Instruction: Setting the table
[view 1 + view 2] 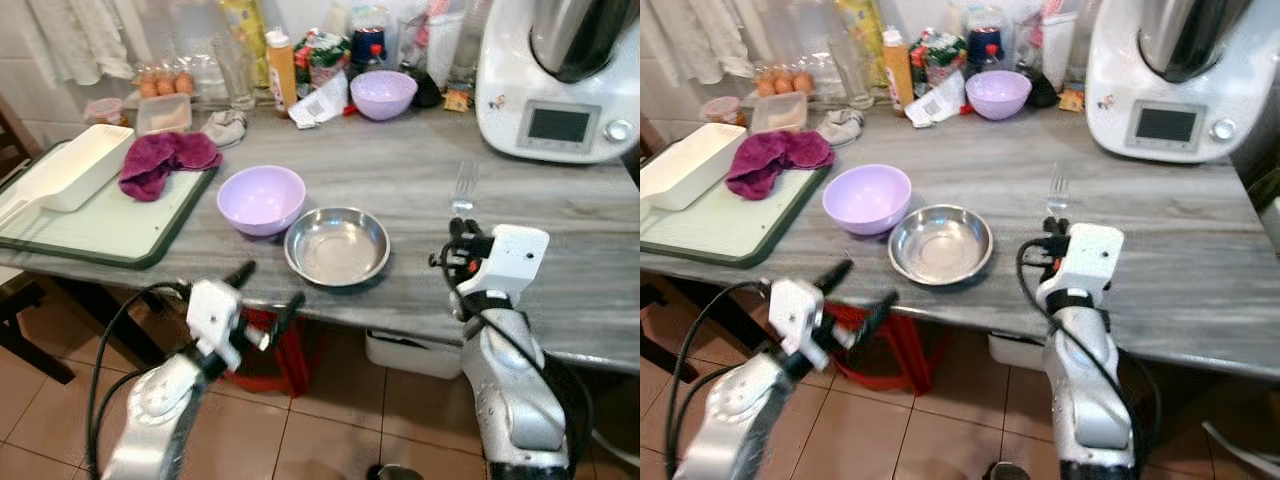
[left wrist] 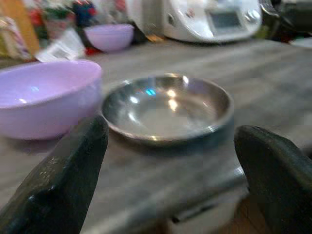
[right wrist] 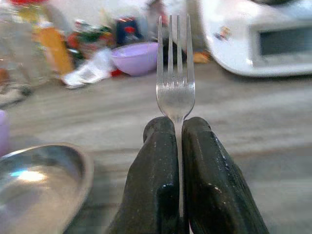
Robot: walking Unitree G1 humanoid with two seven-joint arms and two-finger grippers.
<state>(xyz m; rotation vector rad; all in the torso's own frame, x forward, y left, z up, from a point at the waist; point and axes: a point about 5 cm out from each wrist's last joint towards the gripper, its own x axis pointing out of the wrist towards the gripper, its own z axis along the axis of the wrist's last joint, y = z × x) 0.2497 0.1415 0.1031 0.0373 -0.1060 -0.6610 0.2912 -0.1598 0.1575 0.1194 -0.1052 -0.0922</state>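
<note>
Right wrist view: right gripper (image 3: pixel 178 141) clamped on fork (image 3: pixel 175 83) — tines out over grey table (image 1: pixel 560 215), right of steel bowl (image 1: pixel 337 245). Left gripper (image 1: pixel 268 296) spread wide, empty — at table edge.

A white kitchen machine (image 1: pixel 560 85) stands at the far right of the grey surface (image 1: pixel 400 170). Along the back wall sit an orange bottle (image 1: pixel 282 68), a clear glass (image 1: pixel 238 75), a carton of eggs (image 1: pixel 165 82), a small plastic tub (image 1: pixel 165 113), a crumpled grey cloth (image 1: pixel 226 127) and a torn paper packet (image 1: pixel 320 103). At the left lies a pale green tray (image 1: pixel 110 225) carrying a long white container (image 1: pixel 72 167) and a purple cloth (image 1: pixel 165 160). A red stool (image 1: pixel 275 350) shows beneath, on the tiled floor (image 1: pixel 340 420).
</note>
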